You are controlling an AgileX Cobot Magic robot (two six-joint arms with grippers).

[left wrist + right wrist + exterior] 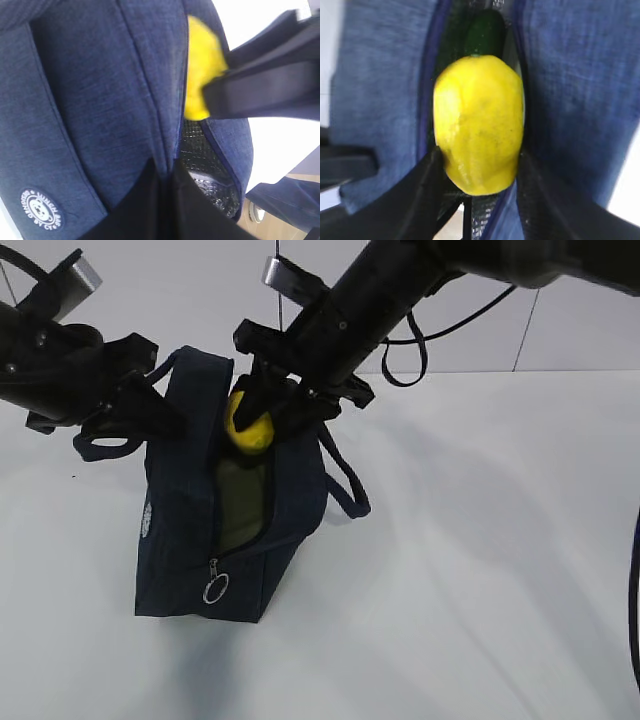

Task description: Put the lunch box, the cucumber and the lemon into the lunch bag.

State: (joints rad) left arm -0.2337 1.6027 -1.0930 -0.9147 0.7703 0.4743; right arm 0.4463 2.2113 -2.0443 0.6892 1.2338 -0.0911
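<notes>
right jaws (262, 412) clamp the bumpy yellow lemon (249, 426) at the boxy navy fabric lunch bag (185, 540) mouth, left jaws (150, 405) pinching its rim; lower it past the dark green cucumber (484, 32) before releasing.

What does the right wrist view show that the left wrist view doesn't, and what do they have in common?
Only the right wrist view shows the cucumber, dark green, already down inside the opening behind the lemon, and the right gripper with a finger against each side of the lemon. Only the left wrist view shows the round white logo on the lunch bag, the silvery lining, and the left gripper shut on the fabric edge by the opening. Both show the yellow lemon at the mouth of the navy bag.
</notes>
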